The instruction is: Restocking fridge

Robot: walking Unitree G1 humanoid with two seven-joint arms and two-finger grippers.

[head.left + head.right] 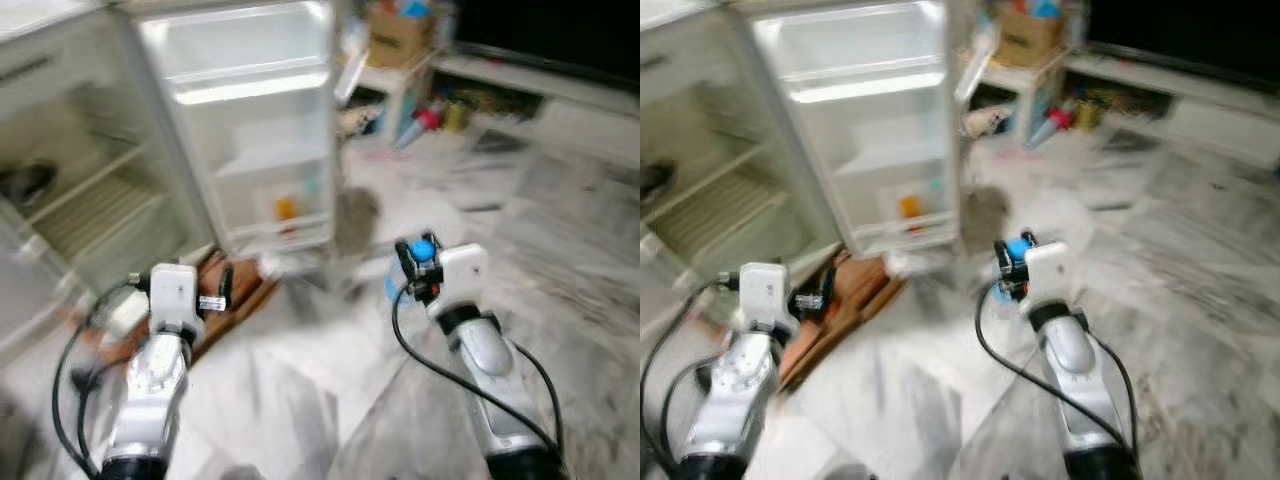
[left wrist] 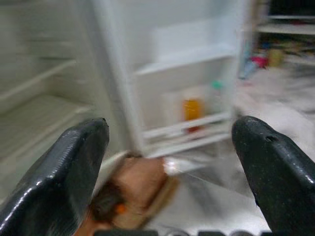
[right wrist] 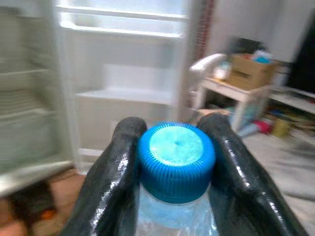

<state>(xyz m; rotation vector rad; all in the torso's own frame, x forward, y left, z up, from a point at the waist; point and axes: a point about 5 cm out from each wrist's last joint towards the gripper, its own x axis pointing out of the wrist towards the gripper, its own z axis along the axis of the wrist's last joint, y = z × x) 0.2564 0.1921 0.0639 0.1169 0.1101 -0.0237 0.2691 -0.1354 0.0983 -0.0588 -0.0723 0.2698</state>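
**Bottle held before open fridge**

Right end effector (image 3: 174, 162) clamped around the neck of a clear bottle (image 3: 174, 216) with a blue cap (image 3: 176, 160), held up over the marble floor (image 1: 560, 260), short of the open fridge (image 1: 90, 190). Left end effector (image 2: 172, 162) spread wide, empty, pointed at the fridge door (image 1: 255, 120), where a small orange item (image 1: 286, 208) sits on the lower door shelf. Something brown (image 1: 225, 295) lying at the fridge's foot.

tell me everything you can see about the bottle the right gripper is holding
The bottle is clear plastic with a ribbed blue screw cap, shut. It stands upright in the right gripper, whose two black fingers press on either side of the cap and neck. Below the shoulder it is cut off by the frame, so its contents cannot be told. From the head views it is carried above the marble floor, short of the open fridge door.
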